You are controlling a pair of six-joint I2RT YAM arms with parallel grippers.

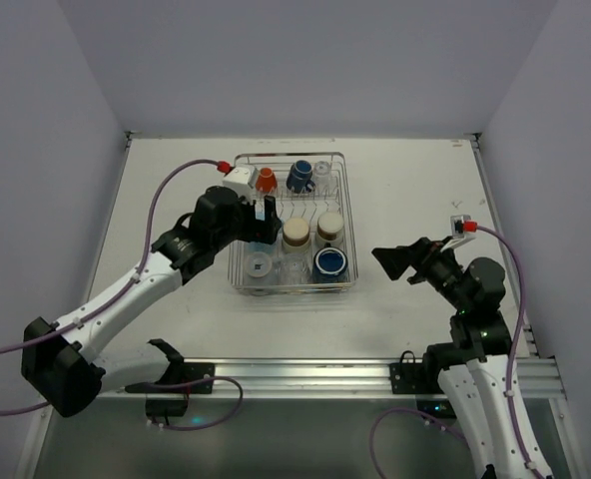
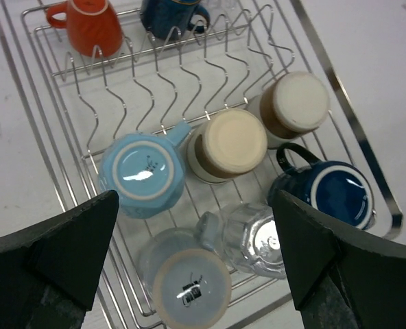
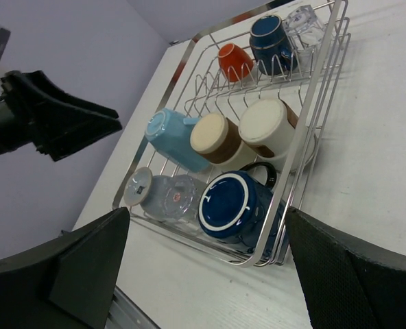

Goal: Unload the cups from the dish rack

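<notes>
The silver wire dish rack (image 1: 347,215) stands mid-table with several cups upside down in it. At the back are an orange mug (image 1: 266,180), a dark blue mug (image 1: 298,177) and a clear glass (image 1: 322,172). Two cream-and-brown tumblers (image 2: 232,142) stand mid-rack beside a light blue mug (image 2: 141,175). In front are a pale cup (image 2: 189,288), a clear glass (image 2: 258,236) and a dark blue mug (image 2: 337,195). My left gripper (image 1: 266,215) hovers open above the rack's left side, holding nothing. My right gripper (image 1: 400,261) is open and empty, right of the rack, facing the front dark blue mug (image 3: 234,202).
The white table (image 1: 415,190) is walled at the back and both sides. A metal rail (image 1: 305,374) runs along the near edge by the arm bases. Purple cables (image 1: 166,190) loop from both wrists.
</notes>
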